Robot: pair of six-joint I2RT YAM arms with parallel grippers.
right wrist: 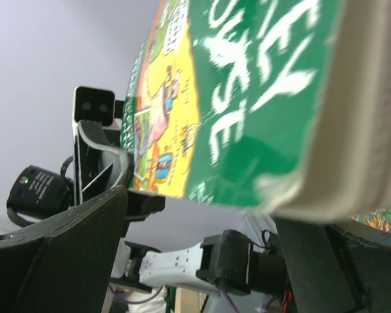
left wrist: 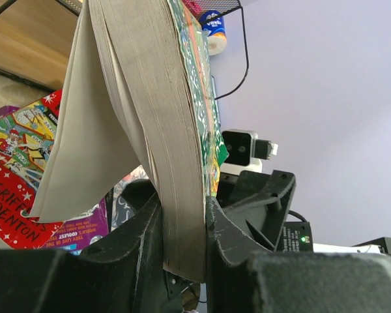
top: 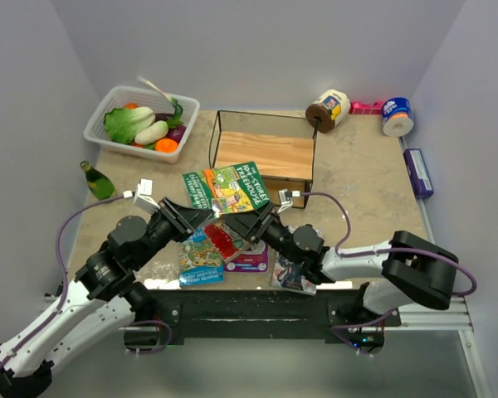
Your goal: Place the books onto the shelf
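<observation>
green book [top: 226, 189]: green cover, yellow cartoon panel, white lettering, cream page edges
red book [top: 222, 240]: red cover, white stars
shelf [top: 266, 153]: black frame, light wood boards
basket [top: 100, 137]: white

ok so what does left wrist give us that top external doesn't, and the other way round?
Left wrist only: the green book's cream page edges clamped in the left pincer, with a loose leaf or cover hanging away from the page block.
Top external only: the basket of vegetables, the green bottle, and the purple box.
Both: the green book, the red book, the purple book, the blue can and the shelf, which left wrist shows only in part.
</observation>
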